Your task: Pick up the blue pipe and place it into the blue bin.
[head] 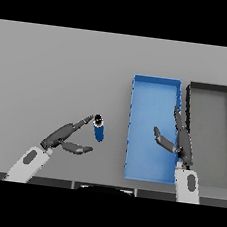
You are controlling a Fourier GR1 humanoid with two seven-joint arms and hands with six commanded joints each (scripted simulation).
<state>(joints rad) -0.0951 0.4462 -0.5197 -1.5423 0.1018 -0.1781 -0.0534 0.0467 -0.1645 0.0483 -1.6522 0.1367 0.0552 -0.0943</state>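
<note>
A short blue pipe [99, 129] with a dark open end stands upright on the grey table, a little left of the blue bin [143, 91]. My left hand [64, 136] is just to the pipe's left, open, its fingertips almost at the pipe's dark end and its thumb spread below. My right hand [181, 139] hovers open over the right side of the blue bin, fingers pointing away from me and thumb stretched out to the left. Neither hand holds anything.
A dark grey bin [215, 89] stands right beside the blue bin, at the table's right. The grey table [55, 73] stretches to the left and far side.
</note>
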